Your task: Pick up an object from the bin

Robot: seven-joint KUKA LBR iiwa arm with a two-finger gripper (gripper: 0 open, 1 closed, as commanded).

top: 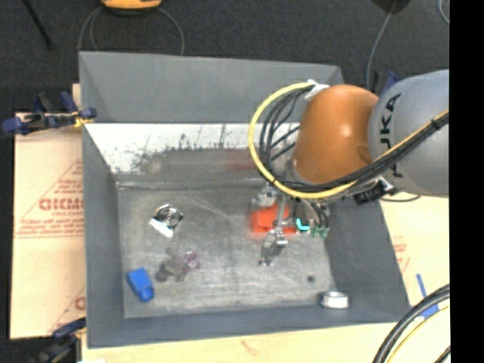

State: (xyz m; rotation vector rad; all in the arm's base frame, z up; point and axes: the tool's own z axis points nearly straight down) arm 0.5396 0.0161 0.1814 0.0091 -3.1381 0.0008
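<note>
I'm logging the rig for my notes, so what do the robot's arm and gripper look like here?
The arm is a rounded silver-grey casing with dark KUKA lettering. A glossy orange dome cover caps its wrist, ringed by looping yellow and black cables. Below sits a small silvery metal gripper.

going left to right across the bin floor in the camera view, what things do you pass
blue block → shiny silver piece → orange-red thing → small round silver thing
</note>
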